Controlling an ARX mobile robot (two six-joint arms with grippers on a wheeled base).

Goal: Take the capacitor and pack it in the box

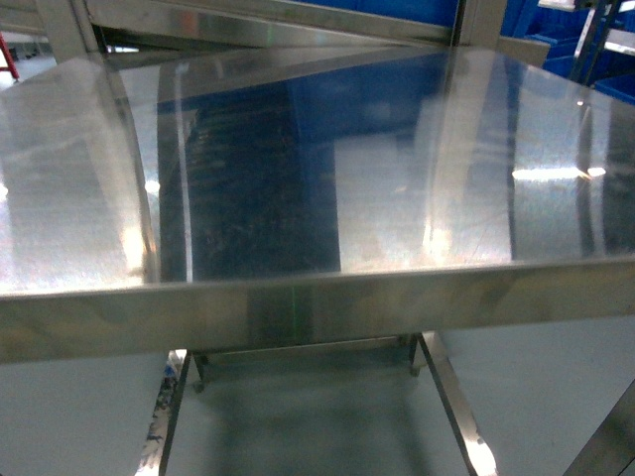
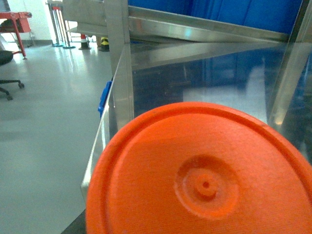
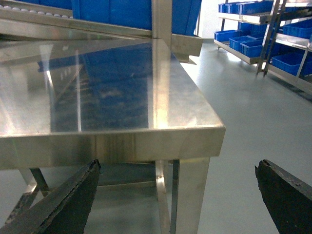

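Orange disc (image 2: 204,180), round with a raised hub, fills the left wrist view close up; left fingers not visible, but holding it. Right gripper (image 3: 178,195) fingers (image 3: 63,204) spread wide, dark and rough, below the worktop edge, holding nothing. Stainless steel worktop (image 1: 298,198) is shiny, reflecting blue. Grey floor (image 3: 243,107) around it. Blue crates (image 3: 253,46) sit on a metal rack at right, contents not visible. Black chair (image 2: 7,73) and red frame (image 2: 14,24) stand far left. No box shows in any view.
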